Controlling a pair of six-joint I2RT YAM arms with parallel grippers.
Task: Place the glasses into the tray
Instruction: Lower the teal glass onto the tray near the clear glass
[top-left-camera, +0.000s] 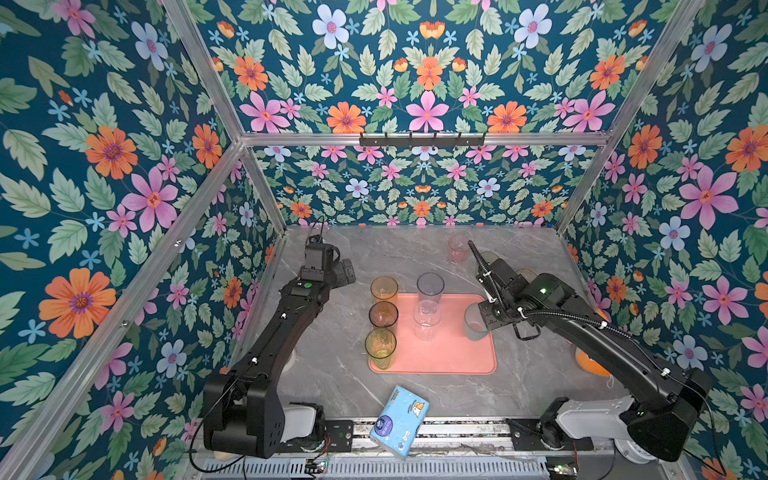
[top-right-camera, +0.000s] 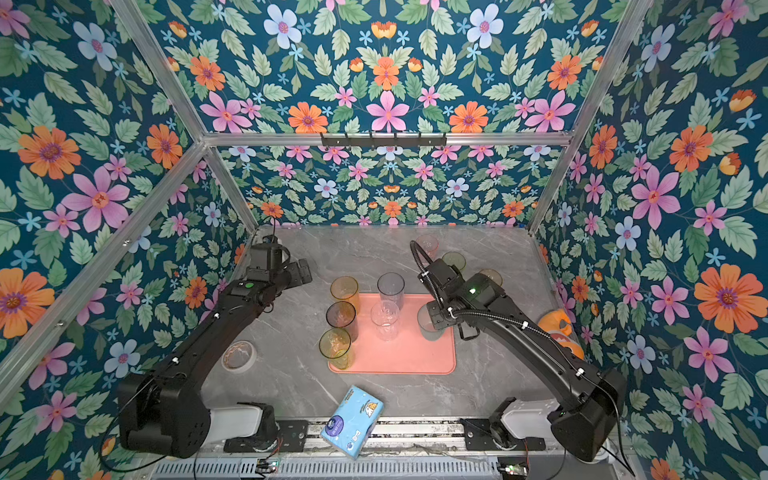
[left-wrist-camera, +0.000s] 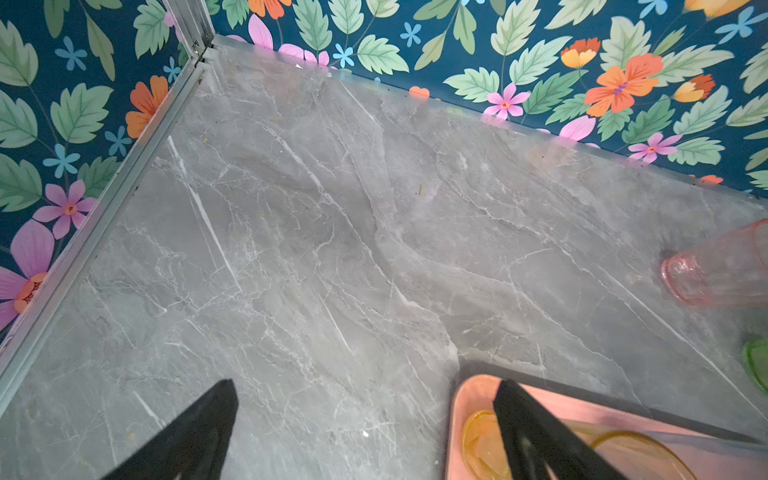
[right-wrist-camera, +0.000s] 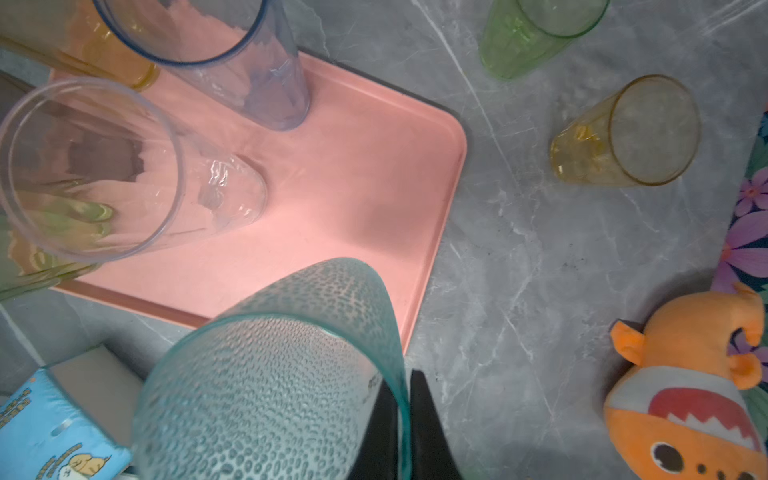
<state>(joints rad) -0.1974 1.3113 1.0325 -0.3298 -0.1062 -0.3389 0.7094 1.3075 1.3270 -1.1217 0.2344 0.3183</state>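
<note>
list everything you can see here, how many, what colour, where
tray: one, salmon pink, middle of the table
on the tray's left edge: three; amber glass, dark glass, yellow-green glass
on the tray's middle: two; blue-tinted glass, clear glass
teal glass: one, at the tray's right edge, gripped
off the tray, far right of the table: three; pink glass, green glass, yellow glass
tissue pack: one, blue, near edge
tape roll: one, pale, left of the tray
plush toy: one, orange, right edge
table: one, grey marble
left gripper: open, empty, by the tray's far left corner
right gripper: shut on the teal glass's rim
</note>
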